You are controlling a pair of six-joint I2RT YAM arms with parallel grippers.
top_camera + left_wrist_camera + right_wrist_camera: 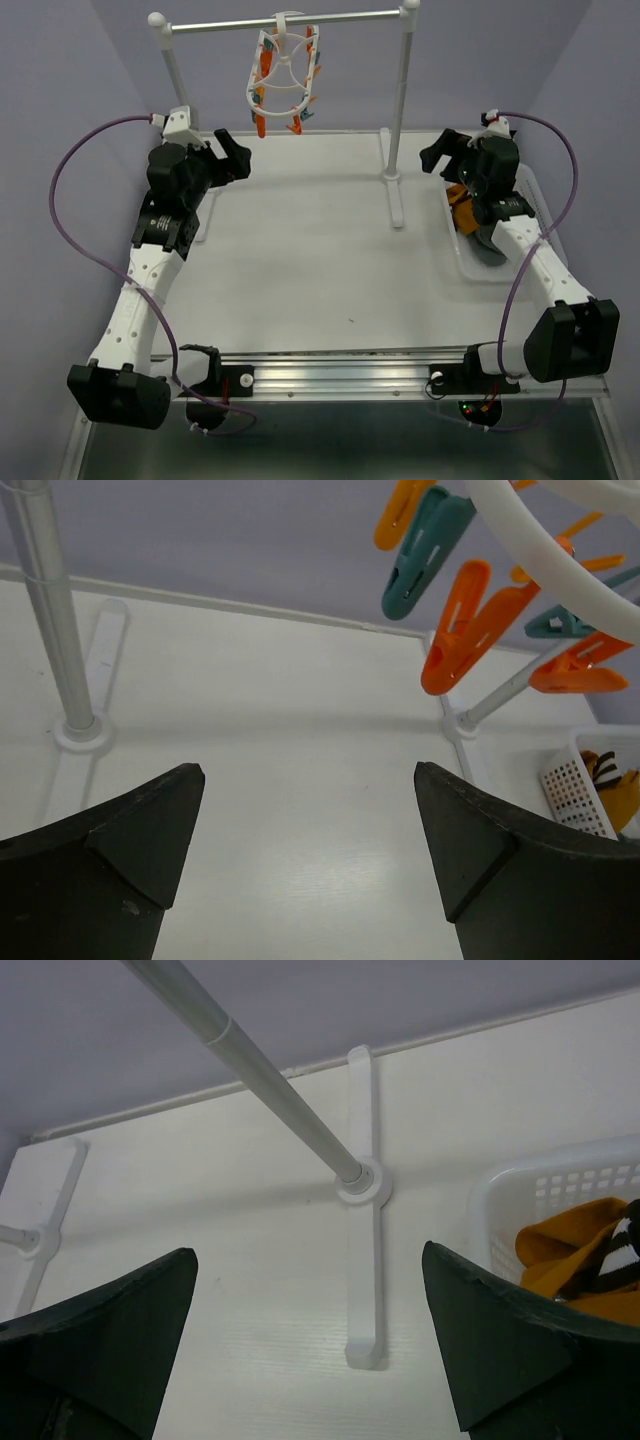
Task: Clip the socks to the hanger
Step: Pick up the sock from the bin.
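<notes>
Arms both reach forward from their bases at the near edge of the table (300, 280), elbows bent and forearms angled toward the far side. The left gripper (238, 155) is at the far left, just below and to the left of the hanger (283, 80), its fingers spread wide with nothing between them. The hanger hangs by its hook from the rail (290, 22), and its orange and teal clips (470, 625) dangle above and to the right in the left wrist view. The right gripper (440, 152) is at the far right, beside the rail's right post (402, 100), jaws likewise wide apart and empty. The socks (463, 216) lie bundled in the white basket (455, 262) under the right forearm, mustard-orange fabric over dark grey.
</notes>
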